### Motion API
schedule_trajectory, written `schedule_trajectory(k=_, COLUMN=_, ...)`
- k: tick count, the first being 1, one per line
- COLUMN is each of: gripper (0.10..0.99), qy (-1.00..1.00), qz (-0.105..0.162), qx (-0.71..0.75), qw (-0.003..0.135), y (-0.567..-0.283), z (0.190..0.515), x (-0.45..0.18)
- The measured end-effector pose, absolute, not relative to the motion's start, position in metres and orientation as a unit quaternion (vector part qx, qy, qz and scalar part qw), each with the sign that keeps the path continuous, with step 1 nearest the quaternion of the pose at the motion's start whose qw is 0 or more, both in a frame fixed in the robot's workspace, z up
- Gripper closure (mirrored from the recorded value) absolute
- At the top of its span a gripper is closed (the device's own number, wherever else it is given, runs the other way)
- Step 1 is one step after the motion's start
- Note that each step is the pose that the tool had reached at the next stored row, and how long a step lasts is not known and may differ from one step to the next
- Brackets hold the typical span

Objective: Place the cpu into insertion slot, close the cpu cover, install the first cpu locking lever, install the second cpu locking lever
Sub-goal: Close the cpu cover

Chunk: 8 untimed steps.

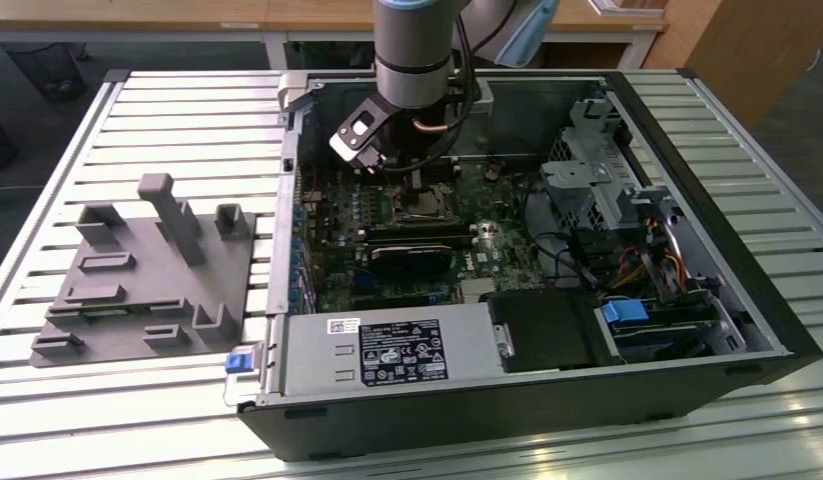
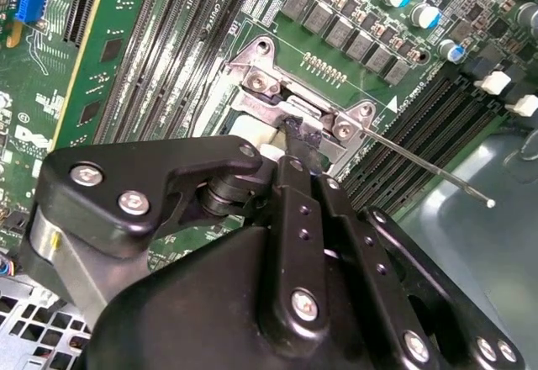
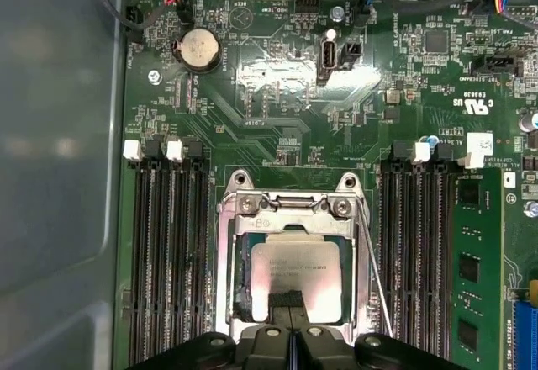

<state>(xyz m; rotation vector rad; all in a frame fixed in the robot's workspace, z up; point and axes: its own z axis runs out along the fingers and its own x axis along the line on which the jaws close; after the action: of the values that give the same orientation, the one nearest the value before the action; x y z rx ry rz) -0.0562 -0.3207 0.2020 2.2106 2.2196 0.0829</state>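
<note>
Grey metal cover (image 3: 225,277) lying flat around the cpu (image 3: 296,261) in the slot (image 3: 242,290), with the gripper (image 3: 288,297) pinched together and empty over the cpu's edge.
In the exterior view, the arm (image 1: 414,50) is reaching down into an open computer case (image 1: 731,300) on a slatted table (image 1: 184,110), the gripper hanging just above the slot, and a grey fixture (image 1: 144,270) is lying at that view's left. In the second wrist view, the black fingers (image 2: 296,139) are meeting with no gap at the cover's edge, while a thin lever (image 2: 429,168) is sticking out from the slot's corner past the memory slots (image 2: 168,50). In the first wrist view, the cpu's silver top is showing through the cover's window, the joined tips covering one edge of it.
</note>
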Motion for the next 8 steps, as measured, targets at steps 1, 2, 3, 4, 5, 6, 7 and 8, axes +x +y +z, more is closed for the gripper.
schedule_trajectory(k=1, gripper=0.98, qy=0.708, qz=0.027, qx=0.705, qw=0.004, y=-0.3207, z=0.2027, x=-0.0562)
schedule_trajectory(k=2, gripper=0.98, qy=0.708, qz=0.027, qx=0.705, qw=0.004, y=-0.3207, z=0.2031, x=-0.0562)
schedule_trajectory(k=3, gripper=0.98, qy=0.708, qz=0.027, qx=0.705, qw=0.004, y=-0.3206, z=0.2031, x=-0.0562)
schedule_trajectory(k=4, gripper=0.98, qy=0.708, qz=0.027, qx=0.705, qw=0.004, y=-0.3207, z=0.2034, x=-0.0563)
schedule_trajectory(k=5, gripper=0.98, qy=0.708, qz=0.026, qx=0.705, qw=0.004, y=-0.3207, z=0.204, x=-0.0563)
schedule_trajectory(k=6, gripper=0.98, qy=0.708, qz=0.027, qx=0.705, qw=0.004, y=-0.3207, z=0.204, x=-0.0563)
schedule_trajectory(k=7, gripper=0.98, qy=0.708, qz=0.027, qx=0.705, qw=0.004, y=-0.3207, z=0.204, x=-0.0564)
schedule_trajectory(k=8, gripper=0.98, qy=0.708, qz=0.027, qx=0.705, qw=0.004, y=-0.3206, z=0.2036, x=-0.0565)
